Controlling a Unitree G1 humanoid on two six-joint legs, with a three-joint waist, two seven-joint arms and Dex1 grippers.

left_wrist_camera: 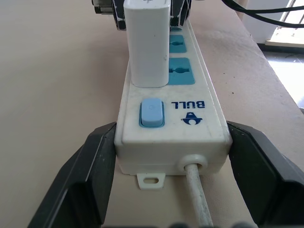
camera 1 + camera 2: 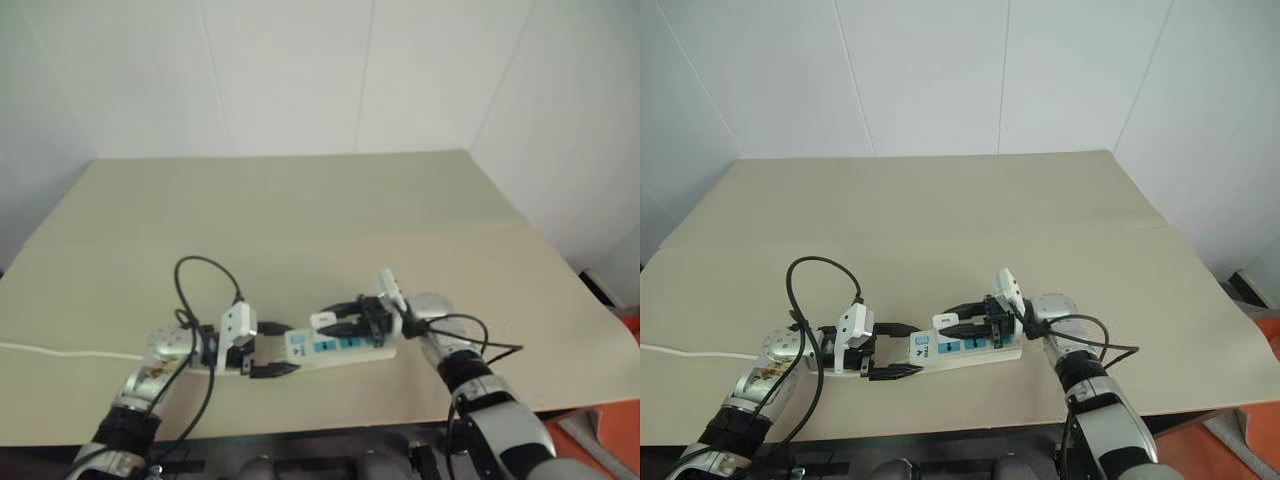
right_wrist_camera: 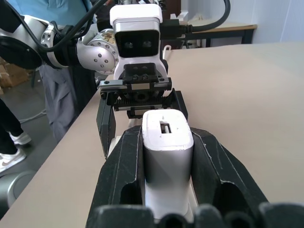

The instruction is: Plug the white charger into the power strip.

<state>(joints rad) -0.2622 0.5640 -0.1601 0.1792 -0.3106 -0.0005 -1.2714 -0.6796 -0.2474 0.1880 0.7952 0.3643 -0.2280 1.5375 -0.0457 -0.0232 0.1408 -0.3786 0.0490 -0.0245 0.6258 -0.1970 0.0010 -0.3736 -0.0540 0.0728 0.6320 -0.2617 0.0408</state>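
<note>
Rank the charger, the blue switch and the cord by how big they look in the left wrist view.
1. charger
2. cord, though it is nearest the camera, so its size is flattered
3. blue switch

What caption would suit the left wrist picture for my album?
White charger standing in the power strip, whose switch end sits between the left gripper fingers.

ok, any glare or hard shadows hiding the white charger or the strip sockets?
Left wrist view: glare sits at the bright window, off the long white plastic power strip; small white rounded charger evenly lit. Right wrist view: charger in the right gripper not washed out. Eye views: soft shadows only.
</note>
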